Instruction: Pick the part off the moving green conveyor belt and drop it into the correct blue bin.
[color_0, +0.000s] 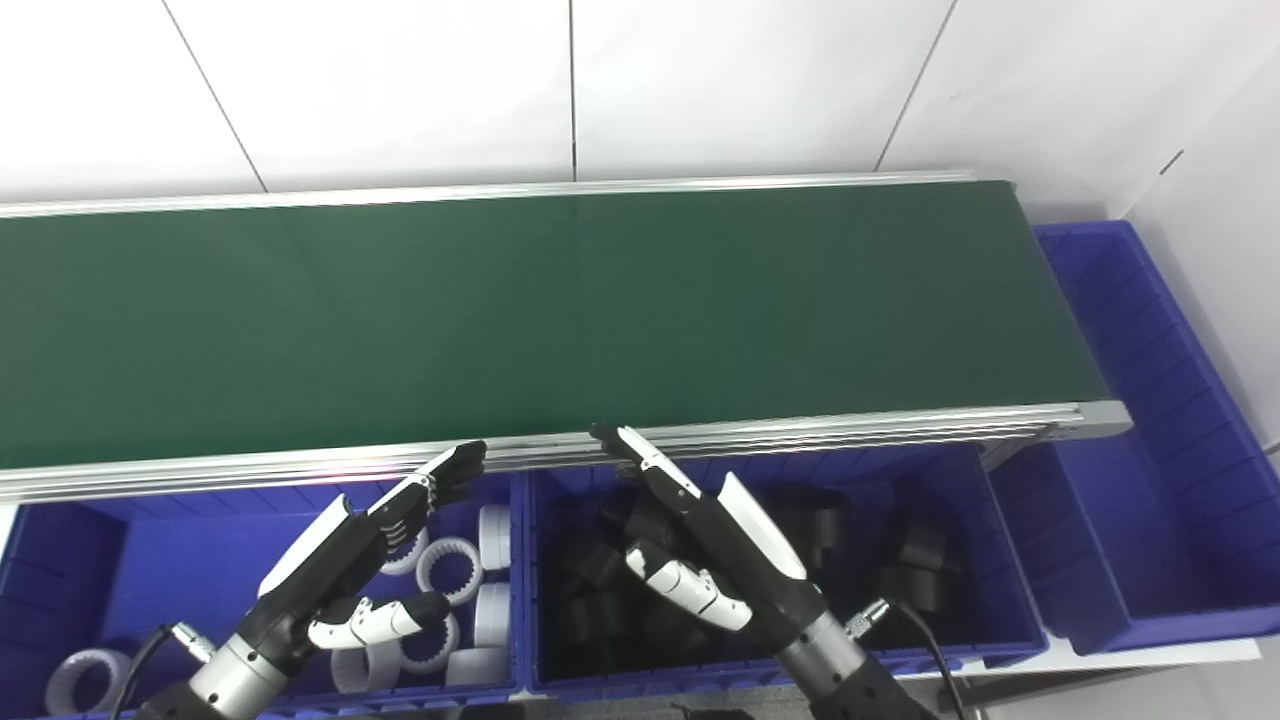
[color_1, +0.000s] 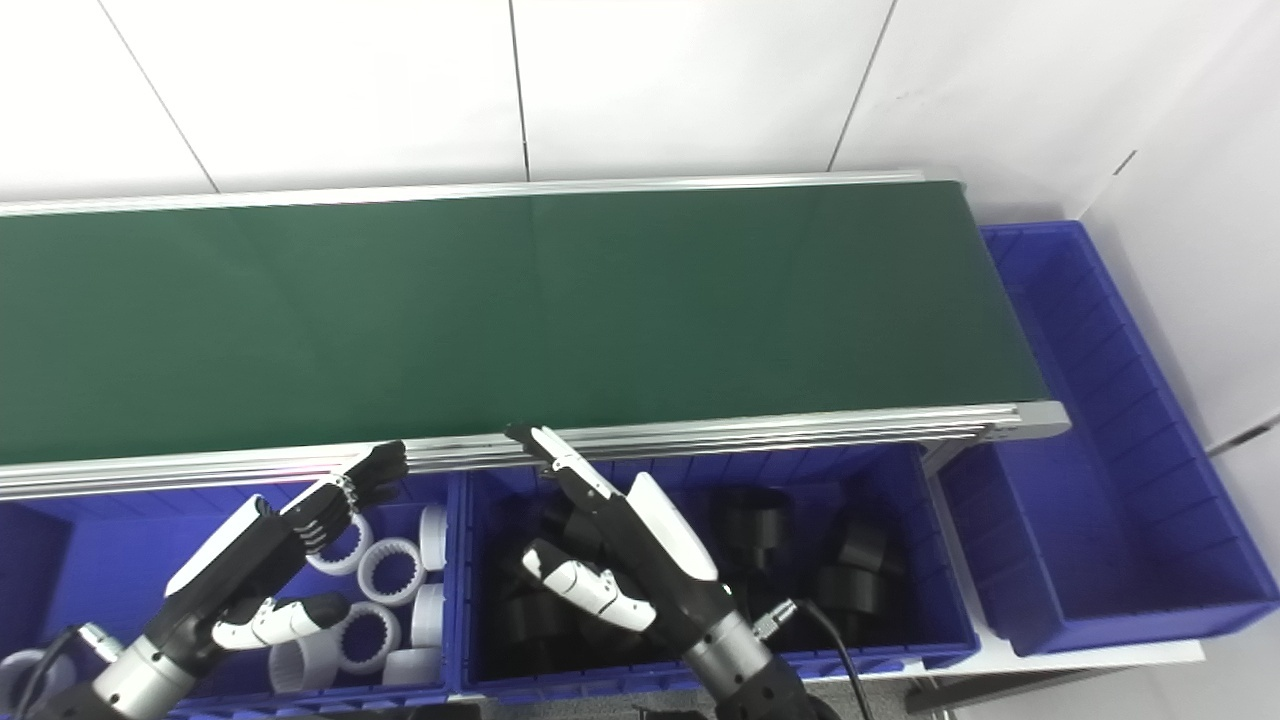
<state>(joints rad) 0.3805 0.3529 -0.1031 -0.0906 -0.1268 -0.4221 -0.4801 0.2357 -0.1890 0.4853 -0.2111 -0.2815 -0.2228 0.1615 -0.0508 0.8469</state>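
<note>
The green conveyor belt (color_0: 520, 310) runs across the view and no part shows on it. My left hand (color_0: 365, 545) is open and empty, hovering over the left blue bin (color_0: 130, 560), which holds several white ring parts (color_0: 450, 570). My right hand (color_0: 700, 545) is open and empty over the middle blue bin (color_0: 990, 570), which holds several black ring parts (color_0: 910, 570). Both hands' fingertips reach to the belt's near aluminium rail.
A third blue bin (color_0: 1150, 430) stands at the belt's right end and looks empty. The belt's metal frame (color_0: 800, 430) runs between the bins and the belt. White wall panels lie behind. A cable (color_0: 920, 640) hangs by my right wrist.
</note>
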